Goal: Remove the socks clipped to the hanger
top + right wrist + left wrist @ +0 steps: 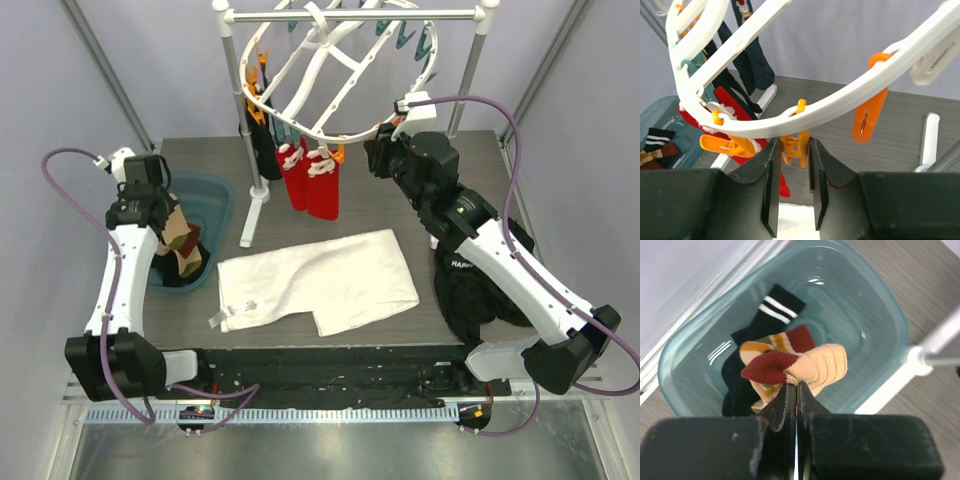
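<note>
My left gripper (178, 228) is shut on a tan sock with a dark red toe (810, 365) and holds it over the teal bin (218, 195). In the bin (890, 325) lie a black sock with white stripes (776, 307) and a striped tan sock. The white hanger (330, 60) hangs tilted from the rail. Two red socks (320, 185) and dark socks (262, 140) are clipped to its left rim. My right gripper (795, 150) is at the hanger's lower rim (840, 100), its jaws slightly open on either side of an orange clip (796, 145). The red socks (725, 102) hang just left of it.
A large white cloth (320, 280) lies on the table's middle. A black garment (470, 290) lies under the right arm. The grey rail (350, 15) stands on two poles; the left pole's base (252, 215) is next to the bin.
</note>
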